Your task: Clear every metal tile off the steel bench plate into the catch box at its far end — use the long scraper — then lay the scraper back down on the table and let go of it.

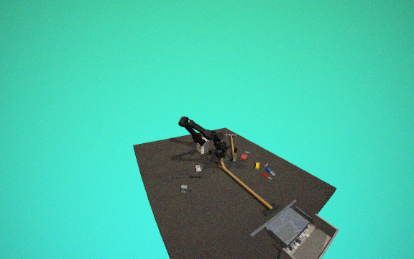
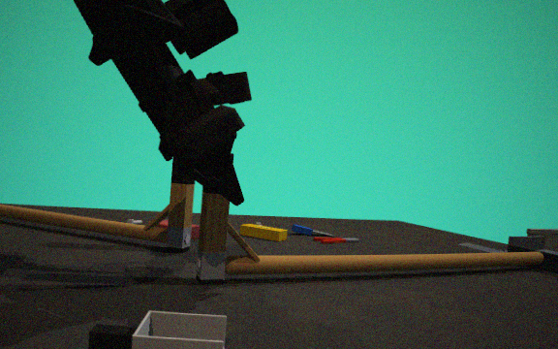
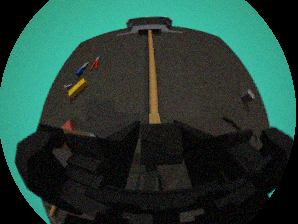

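The pincer [image 1: 221, 158] [image 2: 221, 191] [image 3: 156, 123] is spread round the upright grip of the scraper [image 1: 246, 186] [image 2: 381, 263] [image 3: 153, 75], maybe (dim there) untouched. The scraper lies on the table [image 1: 200, 212] [image 2: 405, 310] [image 3: 200, 75], looking stiff, long, front-heavy; best held by that block.

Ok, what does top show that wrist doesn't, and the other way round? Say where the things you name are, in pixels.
Top only: the arm's upper links [image 1: 201, 130] and metal tiles in the catch box [image 1: 305, 237]. Wrist only: a close look along the handle from just behind the jaws. Both: the long scraper [image 1: 246, 187] [image 3: 153, 75], yellow block [image 1: 257, 165] [image 3: 77, 88], blue-handled tool [image 1: 269, 170] [image 3: 81, 69] and red-handled tool [image 1: 265, 175] [image 3: 95, 63].
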### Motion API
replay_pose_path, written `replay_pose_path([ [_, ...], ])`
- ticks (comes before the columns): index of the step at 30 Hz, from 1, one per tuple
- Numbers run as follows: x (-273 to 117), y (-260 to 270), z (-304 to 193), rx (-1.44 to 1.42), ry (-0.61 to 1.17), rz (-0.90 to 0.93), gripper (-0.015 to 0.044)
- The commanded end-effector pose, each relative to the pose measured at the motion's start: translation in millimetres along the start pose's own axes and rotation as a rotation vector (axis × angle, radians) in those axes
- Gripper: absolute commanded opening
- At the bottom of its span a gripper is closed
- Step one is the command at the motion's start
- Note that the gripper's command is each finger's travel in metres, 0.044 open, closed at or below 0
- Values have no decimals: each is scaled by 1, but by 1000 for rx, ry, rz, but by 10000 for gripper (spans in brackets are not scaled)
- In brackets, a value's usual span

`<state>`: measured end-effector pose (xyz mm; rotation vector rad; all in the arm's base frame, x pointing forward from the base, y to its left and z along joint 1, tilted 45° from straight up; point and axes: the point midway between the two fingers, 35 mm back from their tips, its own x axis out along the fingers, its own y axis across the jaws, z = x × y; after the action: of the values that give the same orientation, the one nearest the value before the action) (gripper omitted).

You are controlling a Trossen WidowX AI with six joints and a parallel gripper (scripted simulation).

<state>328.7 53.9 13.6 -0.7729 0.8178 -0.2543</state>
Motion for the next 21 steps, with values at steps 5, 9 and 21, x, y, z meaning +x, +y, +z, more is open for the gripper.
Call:
replay_pose_path([
  [5,-1,1,1,0,1,1,440],
  [9,-9,4,6,2,5,8,440],
  [21,-36,11,21,6,17,22,440],
])
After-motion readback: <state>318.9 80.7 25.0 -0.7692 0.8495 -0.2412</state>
